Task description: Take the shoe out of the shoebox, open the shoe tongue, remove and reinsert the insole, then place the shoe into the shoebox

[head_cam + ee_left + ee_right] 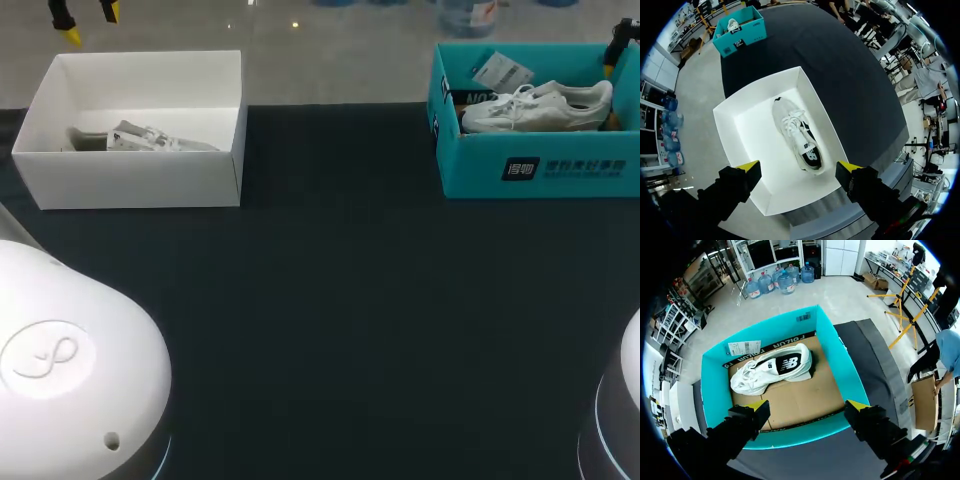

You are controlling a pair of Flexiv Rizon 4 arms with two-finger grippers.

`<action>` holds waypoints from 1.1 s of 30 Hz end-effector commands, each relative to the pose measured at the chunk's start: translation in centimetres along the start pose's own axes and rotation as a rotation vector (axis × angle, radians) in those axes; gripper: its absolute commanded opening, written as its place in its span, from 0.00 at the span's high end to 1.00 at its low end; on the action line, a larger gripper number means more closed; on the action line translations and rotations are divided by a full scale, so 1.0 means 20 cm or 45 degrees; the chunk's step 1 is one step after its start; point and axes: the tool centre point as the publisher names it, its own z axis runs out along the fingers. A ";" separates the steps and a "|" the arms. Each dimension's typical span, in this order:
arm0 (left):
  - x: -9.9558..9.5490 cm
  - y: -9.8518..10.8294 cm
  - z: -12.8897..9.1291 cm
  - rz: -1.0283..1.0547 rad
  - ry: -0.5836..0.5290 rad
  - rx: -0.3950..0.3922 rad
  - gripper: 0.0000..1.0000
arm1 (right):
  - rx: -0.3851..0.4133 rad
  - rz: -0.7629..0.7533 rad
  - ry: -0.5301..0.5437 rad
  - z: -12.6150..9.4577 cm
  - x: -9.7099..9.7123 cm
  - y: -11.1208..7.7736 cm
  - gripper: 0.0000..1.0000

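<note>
Hovering released over the teal shoebox (805,434) at 1 o'clock, the right gripper (807,406) had not yet taken out the sneaker (772,370); descending to grasp it seemed next.

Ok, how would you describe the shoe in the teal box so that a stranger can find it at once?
On the dark table, go to the far right corner, where an open teal shoebox stands. The white shoe lies inside, on the brown floor of this box. The only other shoe lies in a plain white box at the far left corner.
</note>
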 end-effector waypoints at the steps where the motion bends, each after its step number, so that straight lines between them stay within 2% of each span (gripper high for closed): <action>1: 0.00 0.00 0.00 0.001 0.002 0.000 0.00 | 0.060 0.025 -0.025 0.20 0.04 0.22 0.00; 7: 0.00 0.00 0.00 0.001 0.002 0.000 0.00 | 0.119 0.033 -0.029 0.32 0.00 0.25 0.00; 16: 0.00 0.00 0.00 0.001 0.002 0.000 0.00 | 0.208 -0.041 -0.026 0.47 -0.01 0.23 0.00; 27: 0.00 0.00 0.00 0.001 0.002 0.000 0.00 | 0.326 -0.179 -0.005 0.59 -0.06 0.26 0.00; 33: 0.00 0.00 0.00 0.001 0.002 0.000 0.00 | 0.345 -0.211 -0.018 0.65 -0.04 0.27 0.00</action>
